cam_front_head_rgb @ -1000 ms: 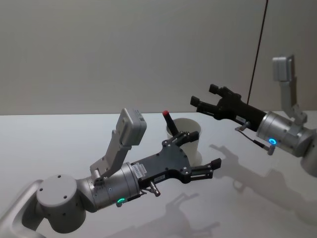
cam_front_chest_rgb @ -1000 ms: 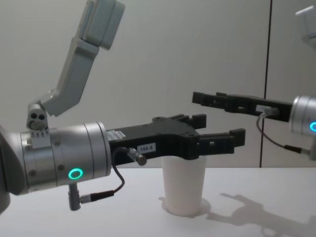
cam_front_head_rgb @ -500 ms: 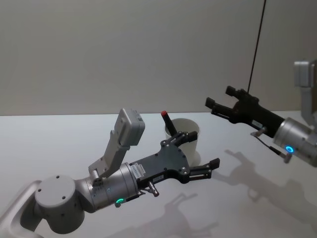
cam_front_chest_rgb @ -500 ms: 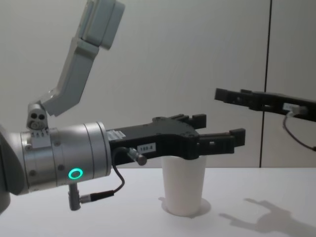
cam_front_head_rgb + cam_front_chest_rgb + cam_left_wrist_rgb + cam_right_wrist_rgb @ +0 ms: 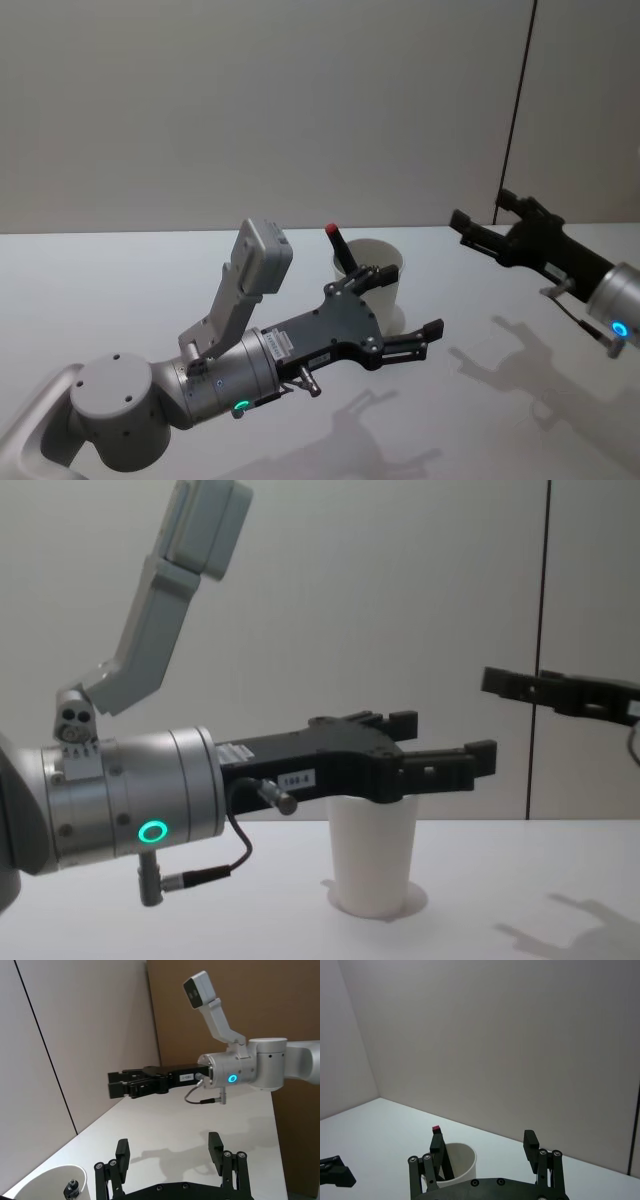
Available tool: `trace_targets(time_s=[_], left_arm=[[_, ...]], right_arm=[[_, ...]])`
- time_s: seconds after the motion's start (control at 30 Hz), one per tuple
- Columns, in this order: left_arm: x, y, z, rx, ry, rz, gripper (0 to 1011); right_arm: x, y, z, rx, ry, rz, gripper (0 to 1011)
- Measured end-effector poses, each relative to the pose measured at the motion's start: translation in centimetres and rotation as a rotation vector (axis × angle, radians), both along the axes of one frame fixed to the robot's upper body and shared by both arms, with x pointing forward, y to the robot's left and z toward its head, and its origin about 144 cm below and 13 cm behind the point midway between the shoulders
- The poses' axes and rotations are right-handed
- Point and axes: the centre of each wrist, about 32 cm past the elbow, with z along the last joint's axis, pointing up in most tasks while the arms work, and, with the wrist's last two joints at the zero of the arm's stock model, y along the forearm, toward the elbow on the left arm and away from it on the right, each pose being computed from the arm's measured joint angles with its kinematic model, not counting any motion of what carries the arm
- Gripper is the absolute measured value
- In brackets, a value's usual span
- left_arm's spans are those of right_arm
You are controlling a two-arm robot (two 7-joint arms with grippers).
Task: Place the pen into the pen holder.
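The pen holder (image 5: 380,272), a white paper cup, stands on the white table. The pen (image 5: 338,243), black with a red end, leans inside it with that end above the rim. In the right wrist view the pen (image 5: 438,1138) and the pen holder (image 5: 464,1157) lie beyond my right gripper (image 5: 484,1142), which is open and holds nothing. That right gripper (image 5: 482,210) hangs in the air well to the right of the cup. My left gripper (image 5: 410,300) is open just in front of the cup, level with its rim (image 5: 372,802), and its fingers hold nothing.
The white table (image 5: 120,280) runs back to a plain grey wall. The left arm's wrist camera mast (image 5: 262,258) rises left of the cup. A dark vertical seam (image 5: 515,110) marks the wall at the right.
My right gripper has drawn back to the right and lower, away from the cup, still open. The left arm, the cup and the pen have not moved.
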Motion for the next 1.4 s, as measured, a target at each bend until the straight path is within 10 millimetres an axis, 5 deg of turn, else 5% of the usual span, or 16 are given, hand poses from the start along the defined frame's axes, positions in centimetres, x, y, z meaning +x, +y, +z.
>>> trace_targets(time_s=[0.8,1.4], left_arm=[[0.0,0.0,0.0,0.000,0.000,0.000,1000],[0.0,0.0,0.0,0.000,0.000,0.000,1000]], right_arm=[[-5.7,-1.5,-1.2,0.019,0.083,-0.162,1002],[-7.2,-1.8,-1.5,0.019,0.117,-0.203,1002]])
